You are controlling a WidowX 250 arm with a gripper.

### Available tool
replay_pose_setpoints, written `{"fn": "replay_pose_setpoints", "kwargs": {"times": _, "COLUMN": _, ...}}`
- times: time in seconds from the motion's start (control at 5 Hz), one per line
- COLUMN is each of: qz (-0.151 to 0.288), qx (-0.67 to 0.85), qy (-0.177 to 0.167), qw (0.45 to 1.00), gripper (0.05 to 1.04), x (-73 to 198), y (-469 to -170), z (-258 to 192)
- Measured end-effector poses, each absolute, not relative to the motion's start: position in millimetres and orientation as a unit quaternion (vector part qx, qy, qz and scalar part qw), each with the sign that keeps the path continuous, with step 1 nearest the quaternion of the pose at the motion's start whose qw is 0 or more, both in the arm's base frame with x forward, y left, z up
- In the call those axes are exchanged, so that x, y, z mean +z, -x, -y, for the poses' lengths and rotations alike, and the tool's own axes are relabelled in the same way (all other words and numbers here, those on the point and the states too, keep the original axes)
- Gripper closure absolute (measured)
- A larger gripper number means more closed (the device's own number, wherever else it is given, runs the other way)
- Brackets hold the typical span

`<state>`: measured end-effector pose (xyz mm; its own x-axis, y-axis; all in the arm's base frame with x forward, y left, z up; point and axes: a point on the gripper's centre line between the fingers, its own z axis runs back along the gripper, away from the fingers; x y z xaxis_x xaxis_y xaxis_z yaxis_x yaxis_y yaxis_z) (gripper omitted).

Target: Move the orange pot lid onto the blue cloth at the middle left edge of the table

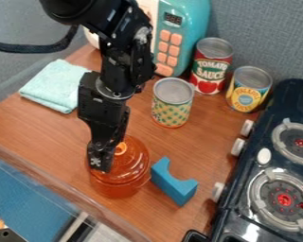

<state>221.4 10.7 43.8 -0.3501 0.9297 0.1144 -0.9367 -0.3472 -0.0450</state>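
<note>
Here's the translucent orange plastic lid (132,161), sitting on top of the see-through orange pot (117,189) near the lower middle of the view, and right over its left side hangs the black two-finger gripper (102,161). Is it spread, pressed together, pinching the lid? Can't tell from this angle. The lid is on the pot, so this looks like the grasping stage. Next move: get a sure hold at the small orange knob (120,149), lift straight up clear of the pot, then carry toward the folded light-blue cloth (57,85) at the table's left edge.

And how does the lid point? It's round, so no long axis to call; it lies roughly level, knob side up. Just beside the pot, on the right, a blue arched block (173,181). Farther back, the pineapple-patterned can (172,103), its neighbours the red tomato can (211,65) and yellow-and-blue can (249,89), and the teal toy microwave (181,38). Over on the right, the dark toy stove (273,158).
</note>
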Motion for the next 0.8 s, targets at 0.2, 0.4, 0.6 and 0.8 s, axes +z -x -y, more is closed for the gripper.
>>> {"fn": "replay_pose_setpoints", "kwargs": {"times": 0.2, "qz": 0.054, "qx": 0.818, "qy": -0.038, "qw": 0.571, "gripper": 0.085, "x": 37.7, "y": -226.6, "z": -9.2}}
{"fn": "replay_pose_setpoints", "kwargs": {"times": 0.4, "qz": 0.057, "qx": 0.816, "qy": -0.027, "qw": 0.575, "gripper": 0.085, "x": 40.0, "y": -235.6, "z": -8.0}}
{"fn": "replay_pose_setpoints", "kwargs": {"times": 0.6, "qz": 0.05, "qx": 0.817, "qy": -0.027, "qw": 0.573, "gripper": 0.115, "x": 32.3, "y": -239.7, "z": -9.6}}
{"fn": "replay_pose_setpoints", "kwargs": {"times": 0.8, "qz": 0.06, "qx": 0.823, "qy": -0.023, "qw": 0.565, "gripper": 0.38, "x": 31.6, "y": -242.0, "z": -11.4}}
